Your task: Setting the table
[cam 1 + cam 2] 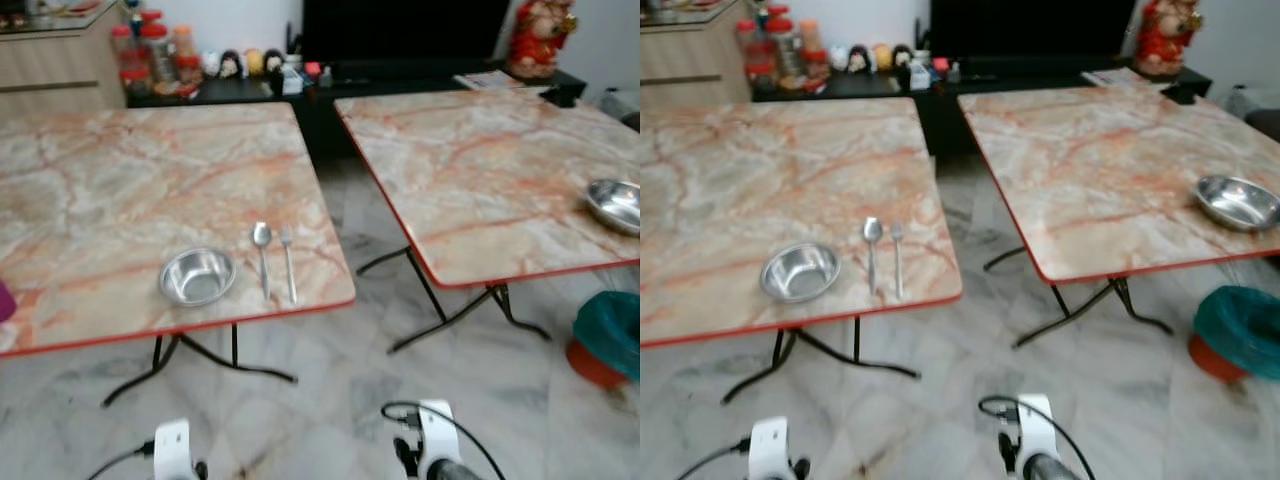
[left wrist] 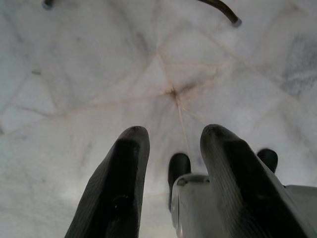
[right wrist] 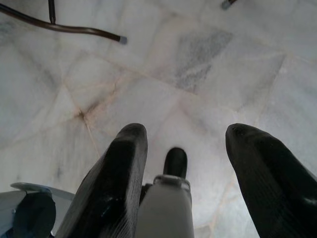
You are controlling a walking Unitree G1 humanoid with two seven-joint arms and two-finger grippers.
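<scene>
Tables: we face two marble-topped folding tables side by side, the left table (image 1: 120, 190) and the right table (image 1: 480, 170), with a strip of tiled floor (image 1: 350, 400) between and before them.
Setting so far: on the left table, near its front edge, a steel bowl (image 1: 198, 276) stands with a spoon (image 1: 262, 255) just beside it and a fork (image 1: 288, 262) just beside the spoon, both lying straight and roughly parallel.
Other dish: a second steel dish (image 1: 615, 205) rests near the right table's far right side, well apart from the laid place.
Left gripper (image 2: 171, 168): hangs low over the floor, fingers spread, nothing between them.
Right gripper (image 3: 185, 168): likewise low over the floor, fingers spread wide and empty.
Stage (our judgement): one place looks laid; we take the dish on the right table as the likely next thing to fetch or arrange.
Risk 1: the table legs (image 1: 240, 365) splay out over the floor, so a step in close could catch a foot and jolt the top.
Risk 2: bowl, spoon and fork sit close to the front edge; a knock could send them off.
Risk 3: a green-and-orange container (image 1: 608, 340) stands on the floor by the right table, in the way of an approach from that side.
</scene>
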